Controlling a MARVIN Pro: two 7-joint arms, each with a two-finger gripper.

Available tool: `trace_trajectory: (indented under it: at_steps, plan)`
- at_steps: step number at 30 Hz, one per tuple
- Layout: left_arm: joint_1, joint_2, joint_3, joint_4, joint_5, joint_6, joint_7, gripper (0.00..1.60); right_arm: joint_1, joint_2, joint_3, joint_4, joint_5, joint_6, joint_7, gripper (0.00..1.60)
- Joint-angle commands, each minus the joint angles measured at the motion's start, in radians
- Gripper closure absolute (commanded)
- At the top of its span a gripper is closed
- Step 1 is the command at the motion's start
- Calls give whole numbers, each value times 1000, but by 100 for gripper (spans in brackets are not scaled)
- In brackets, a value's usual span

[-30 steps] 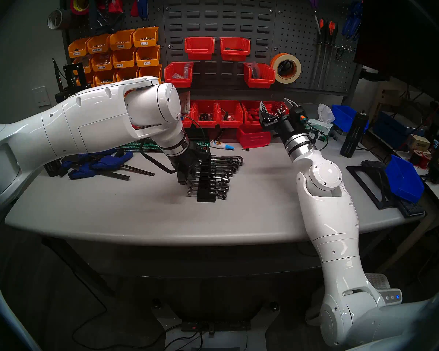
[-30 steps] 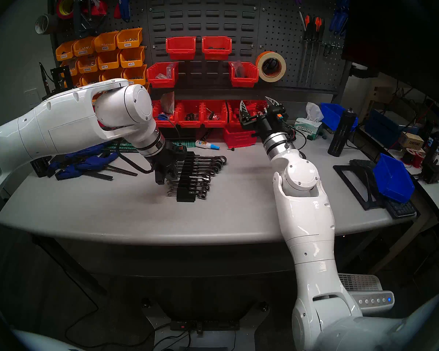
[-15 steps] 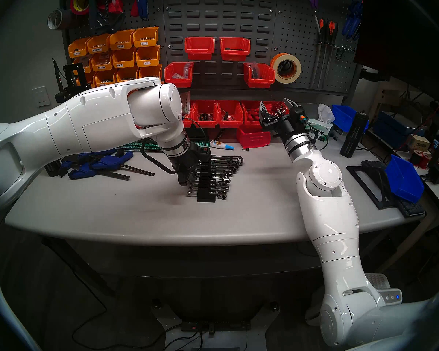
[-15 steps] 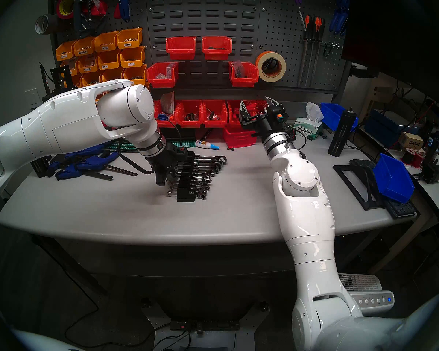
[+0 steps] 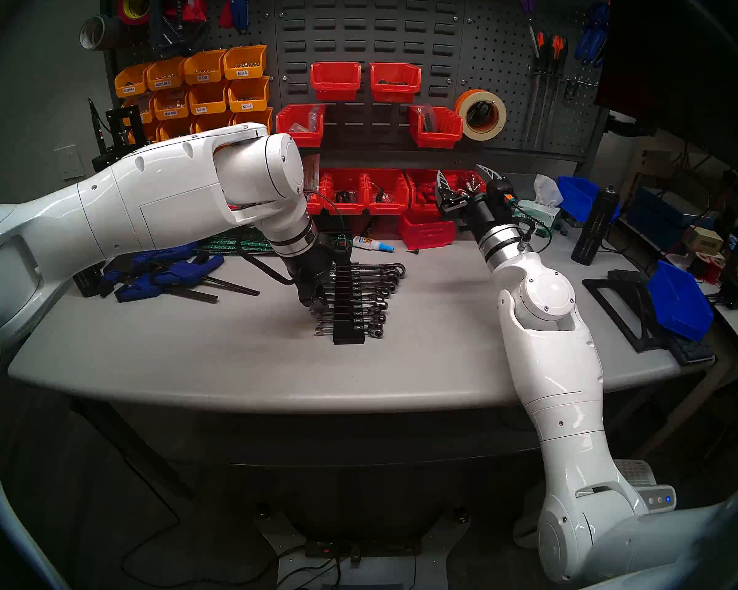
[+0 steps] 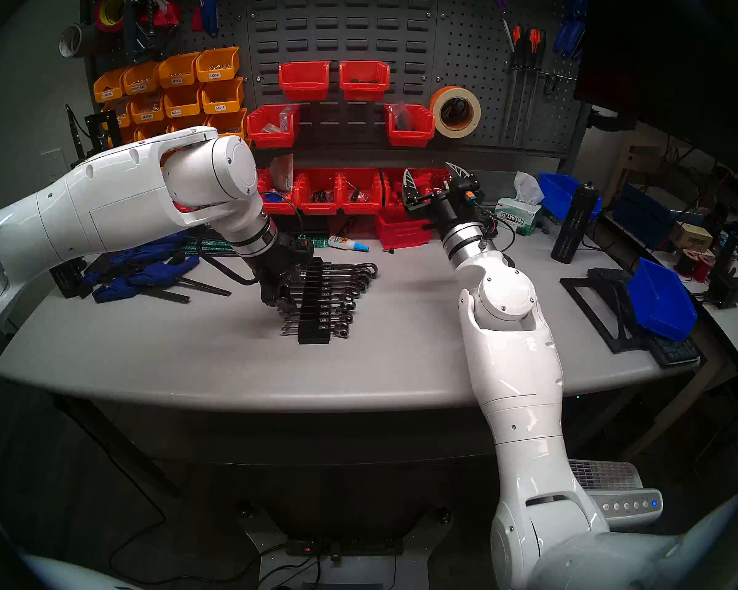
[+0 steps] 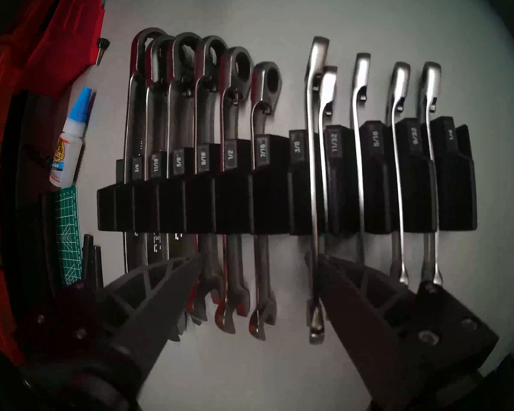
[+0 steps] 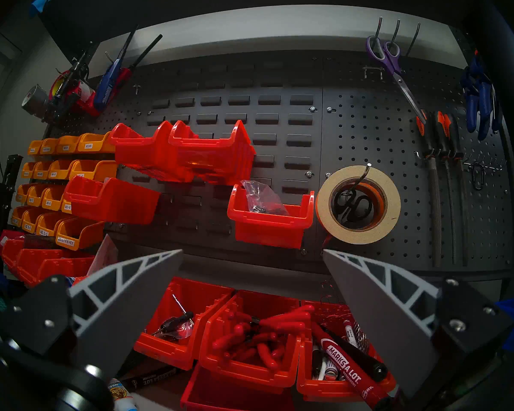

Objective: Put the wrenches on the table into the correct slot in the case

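Not yet seated in the case (image 7: 279, 205); left gripper (image 7: 258, 262) open beside the wrench (image 7: 311, 170), right gripper (image 8: 252, 256) open, idle; next, close on the wrench again.

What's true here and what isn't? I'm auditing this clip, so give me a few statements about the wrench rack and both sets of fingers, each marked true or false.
1. The left fingers are spread open over the rack, gripping nothing. True.
2. The right fingers clamp a red marker. False: they are open and empty.
3. The glue bottle lies on the table near the rack's 3/4 end. True.
4. A wrench lies loose in front of the rack. False: all visible wrenches sit in or on the rack.
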Motion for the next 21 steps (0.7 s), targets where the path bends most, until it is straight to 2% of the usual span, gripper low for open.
trace_trajectory:
  at_steps: [1,2,4,21]
  plan:
    - [-41,3,-36,-12,-14,4,-11,63,30,-1,-1,-32,0,-7,2,0]
    - [-40,5,-40,-15,-15,2,-8,85,30,-1,-1,-32,0,-7,2,0]
    - [-42,5,-45,-16,-23,5,-13,90,30,-1,-1,-32,0,-7,2,0]
    - [-41,11,-38,-6,-13,16,-23,84,30,-1,-1,-33,0,-7,1,0]
